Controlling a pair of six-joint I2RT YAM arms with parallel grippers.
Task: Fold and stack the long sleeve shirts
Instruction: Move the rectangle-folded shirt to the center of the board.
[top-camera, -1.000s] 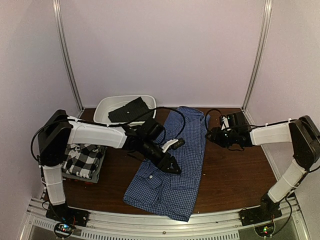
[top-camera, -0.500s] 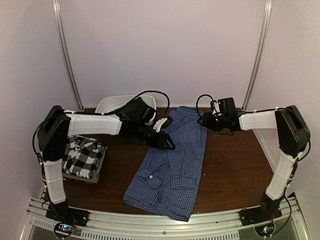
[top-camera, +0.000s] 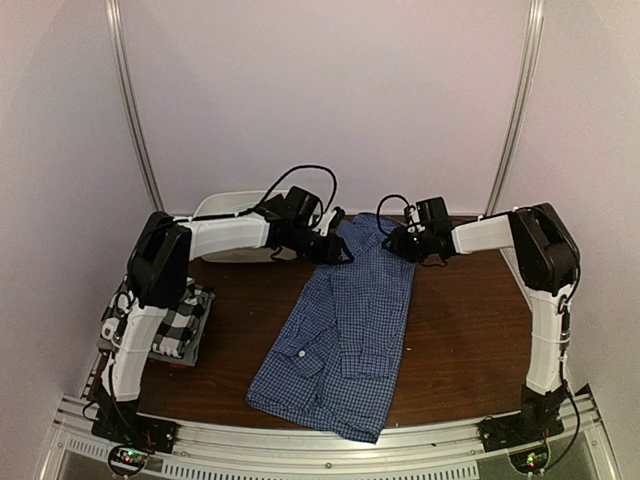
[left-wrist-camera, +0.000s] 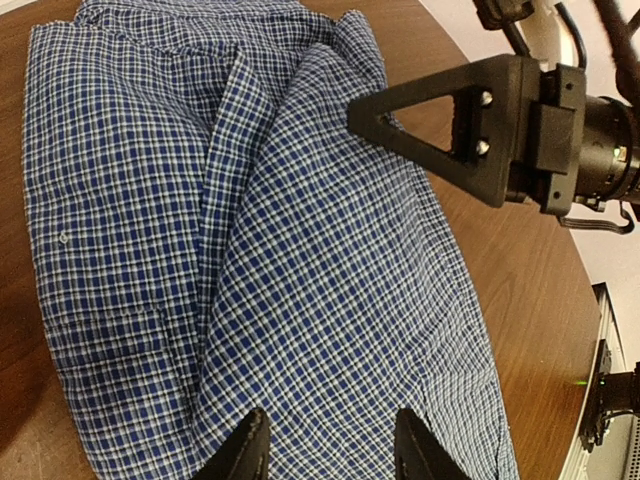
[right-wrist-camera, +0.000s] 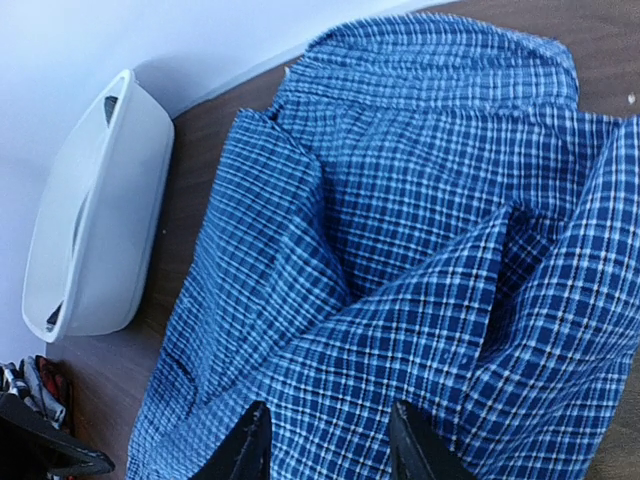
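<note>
The blue-and-white check shirt (top-camera: 345, 330) lies lengthwise on the brown table (top-camera: 460, 330), chest pockets toward the near end. My left gripper (top-camera: 338, 252) is open at the shirt's far left edge, and its fingertips hover over the cloth in the left wrist view (left-wrist-camera: 330, 455). My right gripper (top-camera: 393, 243) is open at the far right edge, over folded cloth in the right wrist view (right-wrist-camera: 328, 450). Neither holds anything. The black-and-white plaid shirt (top-camera: 170, 318) lies folded on a pile at the left.
The white oval basin (top-camera: 235, 212) stands at the back left behind my left arm and also shows in the right wrist view (right-wrist-camera: 95, 210). One finger (left-wrist-camera: 440, 115) of my right gripper appears in the left wrist view. Metal frame posts rise at both back corners.
Both arms have swung toward the far end of the shirt. The left gripper has moved from the shirt's middle to its far left edge, and the right gripper has moved in to the far right edge.
</note>
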